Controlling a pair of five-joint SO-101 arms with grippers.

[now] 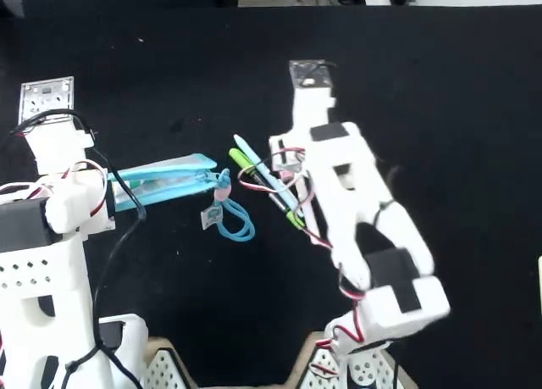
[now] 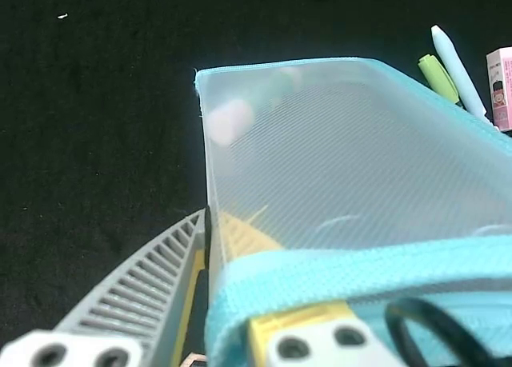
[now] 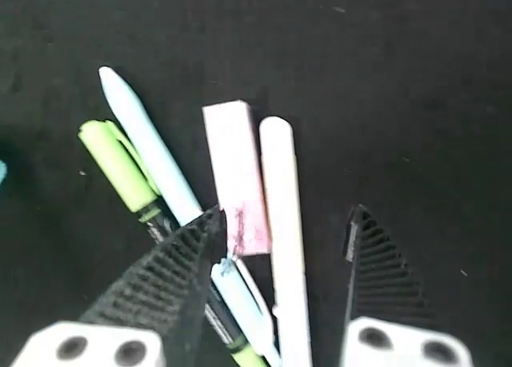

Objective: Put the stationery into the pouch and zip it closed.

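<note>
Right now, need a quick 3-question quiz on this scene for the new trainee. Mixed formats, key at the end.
1. True or false: all the stationery is already inside the pouch.
2. Which thing lies between the open fingers of the right gripper? A) white pen B) pouch C) scissors
3. Fill in: the left gripper is shut on the ____.

Key: 1 false, since pens lie out on the table beside the pouch. 2 A. 3 pouch.
</note>
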